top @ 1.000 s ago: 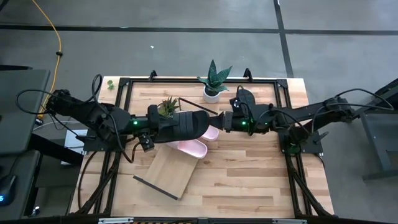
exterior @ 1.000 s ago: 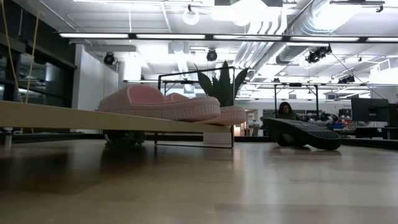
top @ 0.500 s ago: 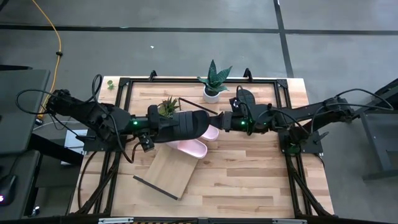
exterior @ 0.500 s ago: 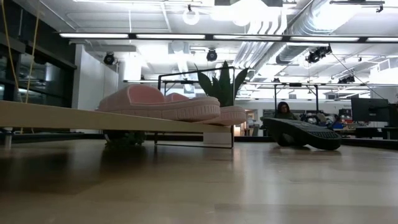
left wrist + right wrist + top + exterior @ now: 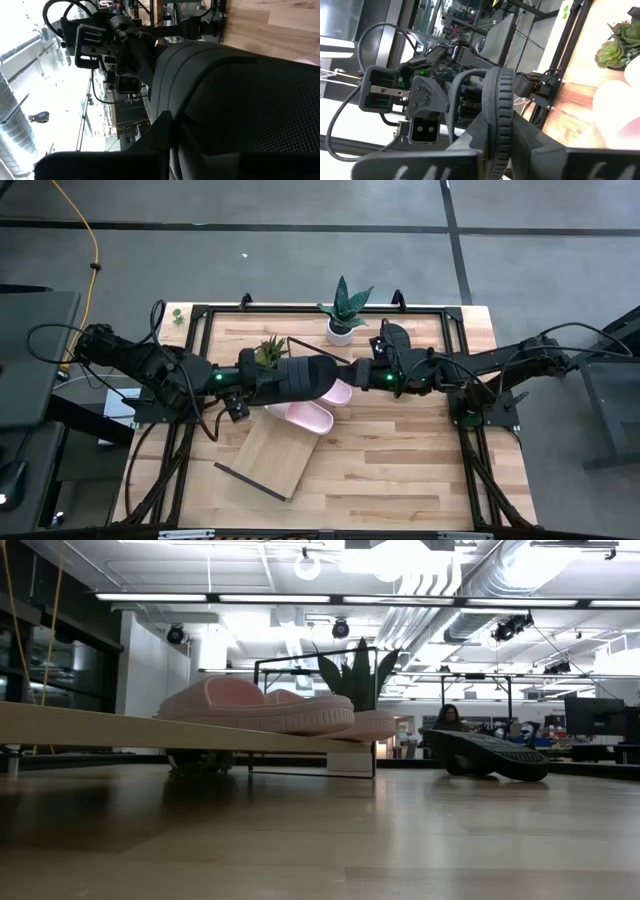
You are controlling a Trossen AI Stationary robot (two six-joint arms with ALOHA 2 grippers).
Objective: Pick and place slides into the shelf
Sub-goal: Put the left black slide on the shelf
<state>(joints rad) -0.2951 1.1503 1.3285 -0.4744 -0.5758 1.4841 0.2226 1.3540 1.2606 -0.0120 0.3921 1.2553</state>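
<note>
— What lay nearest on the table [image 5: 400,470]?

— The shelf [image 5: 265,460], at about 7 o'clock from the table's middle. It lay skewed, with its long axis running from 7 to 1 o'clock. From the low view its far end stood raised off the wood.

— And the slides?

— One pink slide [image 5: 312,417] sat on the shelf's far end. The other pink slide [image 5: 342,392] lay just past it at 1 o'clock; I could not tell whether it touched the board.

— The grippers?

— Both met above those pink ones. The left gripper [image 5: 268,380] came in from 9 o'clock, clamped on one end of a black slide [image 5: 300,380] held up in the air. The right gripper [image 5: 358,375] came in from 3 o'clock. Its wrist view showed its fingers pressed close on the rim of that same slide's other end.

— Anything farther back?

— A second black slide [image 5: 485,753] rested on the table at 1 o'clock, partly hidden under the right arm from above. A small succulent [image 5: 270,348] stood at 11 o'clock and a potted snake plant [image 5: 342,308] at 12. Beyond the table a person [image 5: 447,718] sat in the room.
</note>
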